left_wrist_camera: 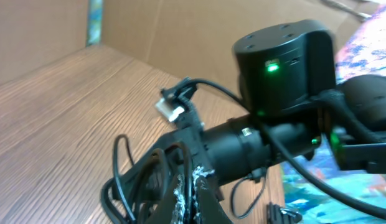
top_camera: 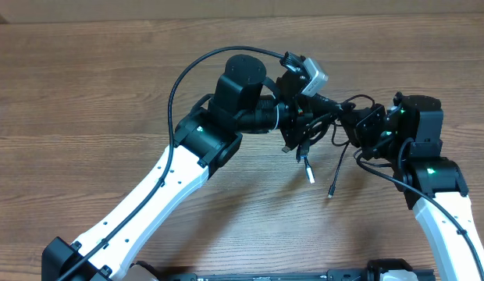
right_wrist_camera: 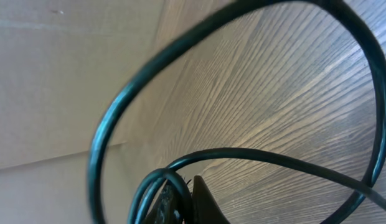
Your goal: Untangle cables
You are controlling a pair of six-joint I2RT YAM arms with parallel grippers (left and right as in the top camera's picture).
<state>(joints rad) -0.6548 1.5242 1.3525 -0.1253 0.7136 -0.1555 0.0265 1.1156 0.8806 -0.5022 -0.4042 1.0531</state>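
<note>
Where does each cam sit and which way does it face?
Overhead: above the table, facing down; left arm, right arm, cables between them.
Left wrist: on left arm, facing right arm across cables; own fingers low.
Right wrist: on right arm, close on a cable loop over table; own finger.
Shared: all show the cables.
</note>
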